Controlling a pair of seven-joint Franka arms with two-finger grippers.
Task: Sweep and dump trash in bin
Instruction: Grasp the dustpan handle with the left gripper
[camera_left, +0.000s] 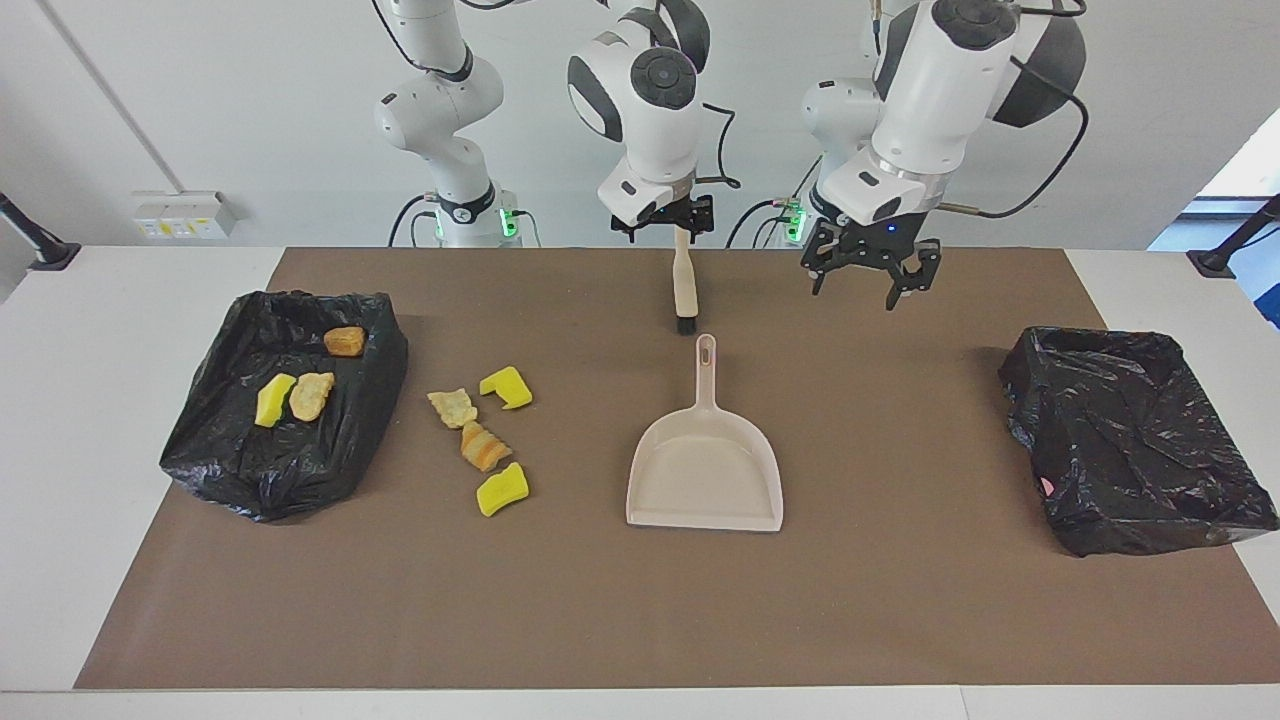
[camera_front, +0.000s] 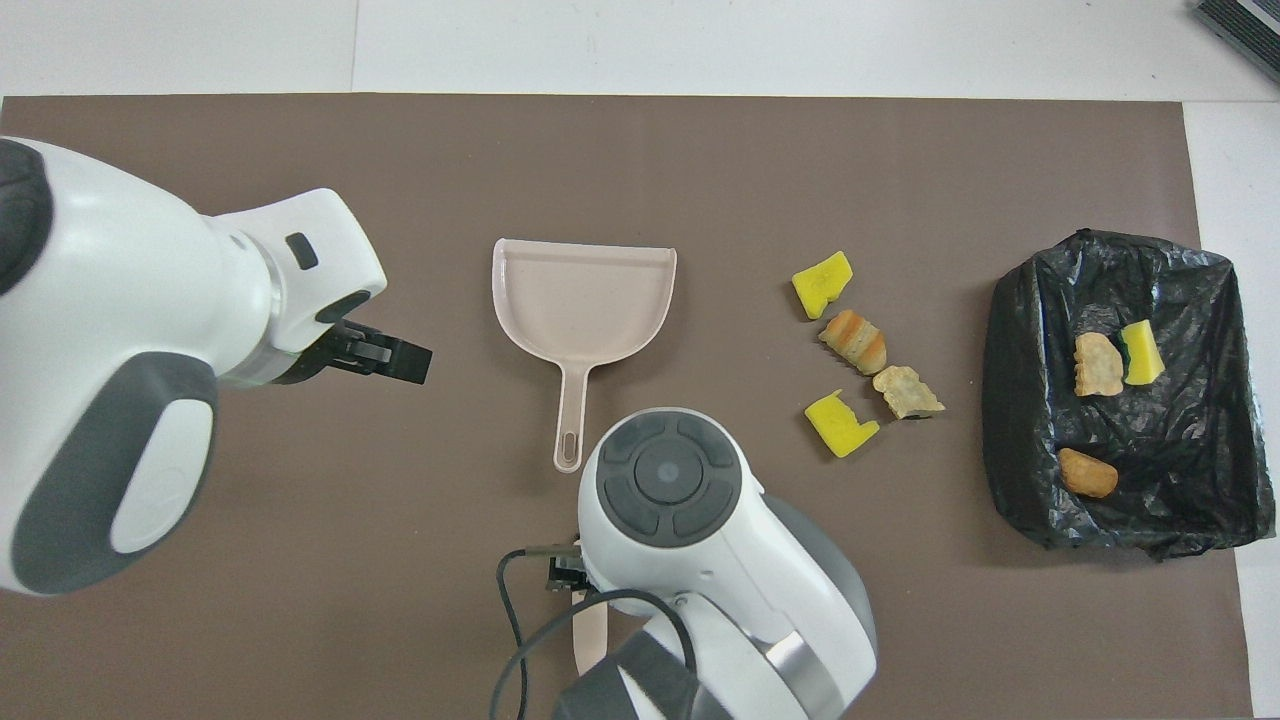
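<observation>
1. Lined bin (camera_left: 205, 440), at the right arm's end of the table, is already holding three pieces of trash (camera_left: 311, 395): one yellow, one tan, one brown.
2. Loose trash (camera_left: 485, 446) is lying on the mat (camera_left: 900, 620) just beside that bin, between it and the dustpan: two yellow chunks and two bread-like pieces, close together but not stacked.
3. Right gripper (camera_left: 682, 228) is open above the brush (camera_left: 684, 285), which is lying flat on the mat, its dark tip near the end of the dustpan's handle.
4. Dustpan (camera_left: 704, 470) is lying flat at mid-table, handle (camera_left: 706, 370) pointing toward the robots, pan open and empty.
5. Left gripper (camera_left: 868, 290) is hovering over the mat near the handle, fingers spread, holding nothing. Judged next: it should be gripping the handle low and squarely, then setting the pan's lip flat against the mat beside the loose pieces, so that the brush can be pushing them in with short strokes without scattering them.
6. Second lined bin (camera_left: 1135, 450) is standing at the left arm's end.
</observation>
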